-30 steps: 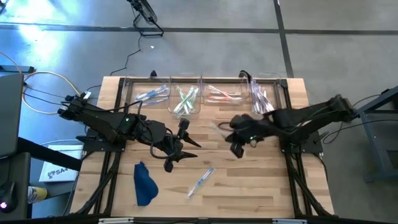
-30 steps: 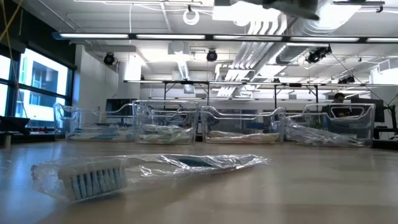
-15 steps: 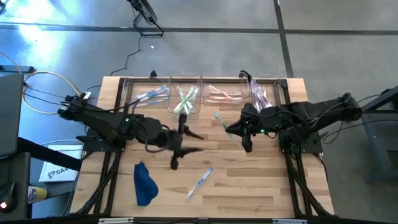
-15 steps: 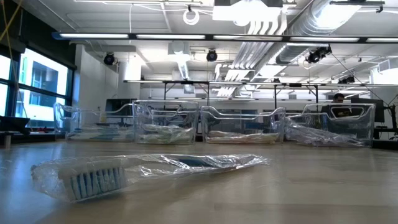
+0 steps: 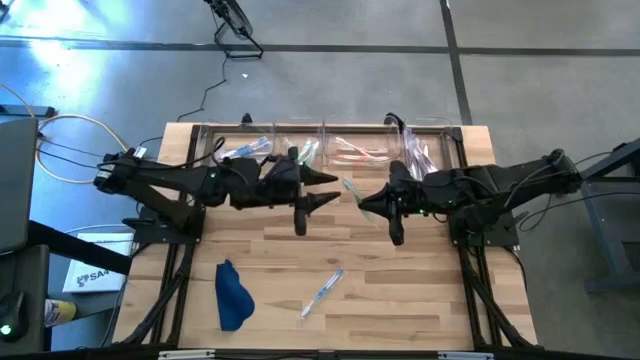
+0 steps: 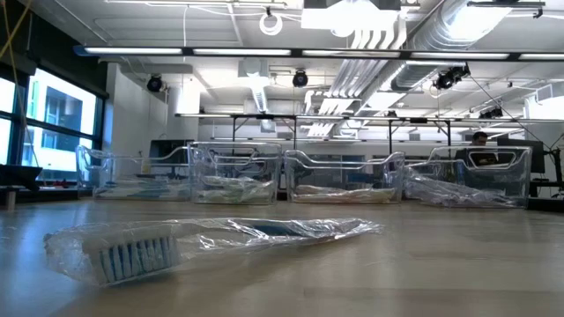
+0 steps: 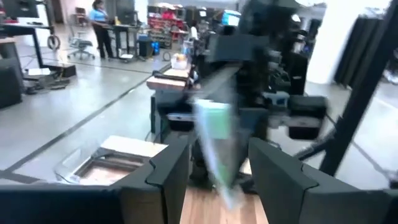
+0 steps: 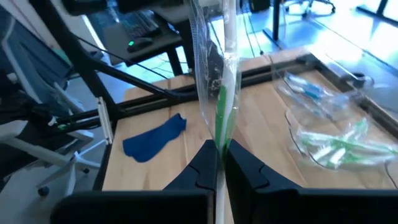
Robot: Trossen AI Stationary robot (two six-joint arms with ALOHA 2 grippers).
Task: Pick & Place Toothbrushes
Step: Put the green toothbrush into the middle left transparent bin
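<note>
We see the right tool (image 5: 362,204) at frame centre clamped on a green toothbrush (image 8: 221,118), its long axis pointing toward the bins (image 5: 352,158) just above, while the left tool (image 5: 322,190) stands part open.

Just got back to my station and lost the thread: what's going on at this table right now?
The right tool is shut on a green-handled toothbrush in a clear wrapper, held up over the middle of the table. The left tool hangs open in front of the row of clear plastic bins, facing the right one and holding nothing. One blue-handled wrapped toothbrush lies loose on the wooden table, beside a dark blue cloth. The bins already hold sorted brushes.
</note>
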